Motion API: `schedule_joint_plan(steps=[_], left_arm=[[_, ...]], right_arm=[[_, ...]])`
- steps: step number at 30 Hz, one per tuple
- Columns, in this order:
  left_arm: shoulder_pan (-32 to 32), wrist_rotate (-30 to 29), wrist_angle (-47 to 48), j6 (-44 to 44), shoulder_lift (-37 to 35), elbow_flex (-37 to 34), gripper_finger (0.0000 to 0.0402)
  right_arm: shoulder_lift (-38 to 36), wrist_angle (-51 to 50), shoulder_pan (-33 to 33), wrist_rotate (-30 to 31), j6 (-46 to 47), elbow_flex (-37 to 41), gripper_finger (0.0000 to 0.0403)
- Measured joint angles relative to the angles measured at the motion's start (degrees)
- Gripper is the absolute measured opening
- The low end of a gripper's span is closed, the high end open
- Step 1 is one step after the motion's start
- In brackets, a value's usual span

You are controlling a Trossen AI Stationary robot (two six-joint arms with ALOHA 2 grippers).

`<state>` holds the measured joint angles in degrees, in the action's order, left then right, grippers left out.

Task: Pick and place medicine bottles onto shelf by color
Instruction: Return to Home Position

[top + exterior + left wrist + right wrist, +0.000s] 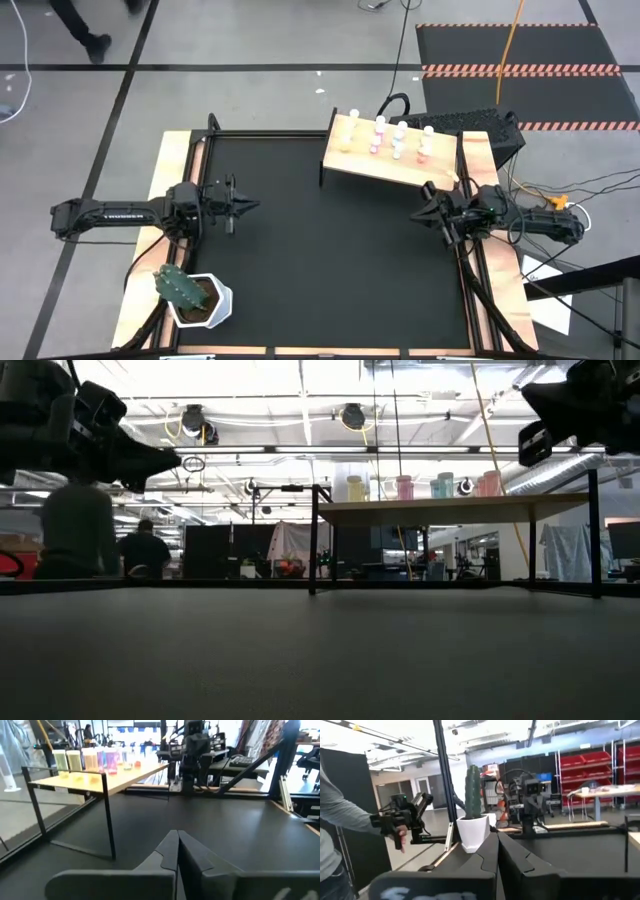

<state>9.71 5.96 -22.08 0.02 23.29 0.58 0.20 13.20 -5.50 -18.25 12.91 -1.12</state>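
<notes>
We see bottles [386, 137] in rows on shelf [380, 168], left gripper [252, 207] clenched, empty, well apart from shelf on its left, right gripper [420, 209] clenched, empty, near shelf's right front corner

Ceiling lights [300, 400] glare across the top of the low view; the shelf [440, 510] is backlit, the bench [320, 660] dim.

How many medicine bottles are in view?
At least 9 medicine bottles, all on the shelf, in rows, left to right in the high view: yellow, pink, teal, orange. Close packing may hide another.
</notes>
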Motion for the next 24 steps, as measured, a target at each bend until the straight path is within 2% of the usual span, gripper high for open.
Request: schedule_joint_plan(steps=[4,8,13,15,18,24], left_arm=[[-0.1,0.9,-0.7,1.6,-0.1,0.0,0.0005],[-0.1,3.3,1.9,3.1,-0.1,0.0,0.0021],[0.0,4.0,6.9,1.6,-0.2,0.0,0.0031],[0.0,6.5,8.3,-0.3,-0.7,0.0,0.0032],[-0.1,10.4,11.4,-1.2,-2.3,0.0,0.0026],[0.2,13.3,15.2,1.4,-8.8,0.0,0.0004]], right_arm=[[0.0,-3.8,0.0,0.0,-2.0,0.1,0.0],[0.0,-8.5,0.0,0.2,-1.4,0.1,0.0],[0.0,-7.1,0.0,0.0,-0.8,0.2,0.0],[0.0,-8.1,0.0,-0.2,0.7,0.2,0.0],[0.0,-8.2,0.0,-2.1,1.0,0.2,0.0],[0.0,-7.9,0.0,-2.8,0.6,0.2,0.0]])
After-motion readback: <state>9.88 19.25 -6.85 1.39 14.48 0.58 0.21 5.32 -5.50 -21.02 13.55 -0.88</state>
